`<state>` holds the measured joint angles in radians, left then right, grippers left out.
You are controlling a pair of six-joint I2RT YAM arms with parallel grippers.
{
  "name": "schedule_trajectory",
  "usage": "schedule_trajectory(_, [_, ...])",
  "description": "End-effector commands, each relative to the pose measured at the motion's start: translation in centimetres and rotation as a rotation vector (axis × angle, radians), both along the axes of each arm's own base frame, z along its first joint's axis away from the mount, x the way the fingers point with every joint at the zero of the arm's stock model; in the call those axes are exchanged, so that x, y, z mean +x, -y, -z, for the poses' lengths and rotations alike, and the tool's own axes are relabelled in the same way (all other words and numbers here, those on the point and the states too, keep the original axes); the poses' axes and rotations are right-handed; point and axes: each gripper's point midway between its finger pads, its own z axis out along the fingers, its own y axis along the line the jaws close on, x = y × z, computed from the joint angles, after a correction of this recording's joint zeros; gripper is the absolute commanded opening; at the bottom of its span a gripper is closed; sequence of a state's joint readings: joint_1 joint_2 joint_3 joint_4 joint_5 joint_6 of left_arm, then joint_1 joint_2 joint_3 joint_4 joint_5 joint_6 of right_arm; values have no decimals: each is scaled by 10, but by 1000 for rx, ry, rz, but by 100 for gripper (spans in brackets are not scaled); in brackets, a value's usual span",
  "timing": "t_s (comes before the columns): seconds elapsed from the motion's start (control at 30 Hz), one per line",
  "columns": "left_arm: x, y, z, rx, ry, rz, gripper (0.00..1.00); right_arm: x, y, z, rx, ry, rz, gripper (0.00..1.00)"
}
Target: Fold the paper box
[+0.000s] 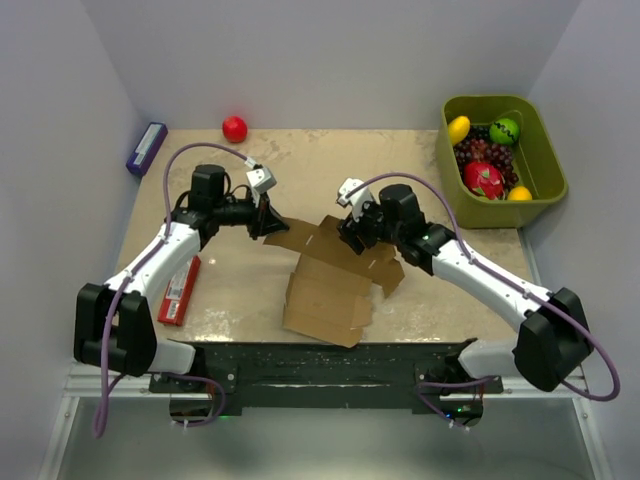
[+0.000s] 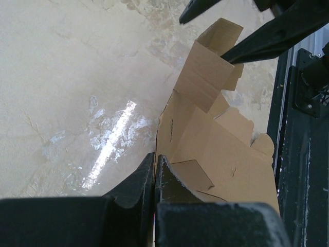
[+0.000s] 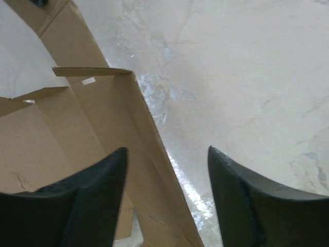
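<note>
One paper box (image 1: pixel 325 295), one green bin (image 1: pixel 500 214)

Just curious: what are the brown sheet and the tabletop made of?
The paper box: seemingly brown cardboard, matte, with creased fold lines and cut flaps. The table: a hard, glossy, marbled beige surface, maybe laminate or stone; it mirrors a light streak.

The top camera hangs high above and behind the arms and looks down toward 12 o'clock over the whole table (image 1: pixel 240 290). The left wrist camera sits close behind the left gripper (image 2: pixel 154 167) and faces 3 o'clock; the right wrist camera looks steeply down past the right gripper (image 3: pixel 167 152). All three views share the paper box (image 1: pixel 325 295), seen very near from the wrists.
</note>
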<state>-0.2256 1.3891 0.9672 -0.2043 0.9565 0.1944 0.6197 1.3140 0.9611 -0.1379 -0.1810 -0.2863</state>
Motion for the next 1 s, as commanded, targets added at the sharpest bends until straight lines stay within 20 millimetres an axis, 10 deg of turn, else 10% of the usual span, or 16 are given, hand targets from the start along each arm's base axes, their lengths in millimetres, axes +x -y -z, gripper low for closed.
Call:
schedule_trajectory(0.0, [-3,6,-30,-49,85,44,0,-5,-15,-16,38,21,-105,56])
schedule_trajectory(0.3, [6,5,-23,-25,71,-12,0,-14,-19,-5,20,-64,-144,2])
schedule_trajectory(0.53, [12,3,-23,-19,66,-50,0,-15,-18,4,-2,-99,-140,0])
schedule_trajectory(0.77, [34,-15,-40,33,130,-235,72,-20,-9,3,-15,-123,-99,0])
schedule_trajectory(0.97, [38,-39,-78,7,276,-437,80,-25,-5,-11,-3,-100,-96,0])
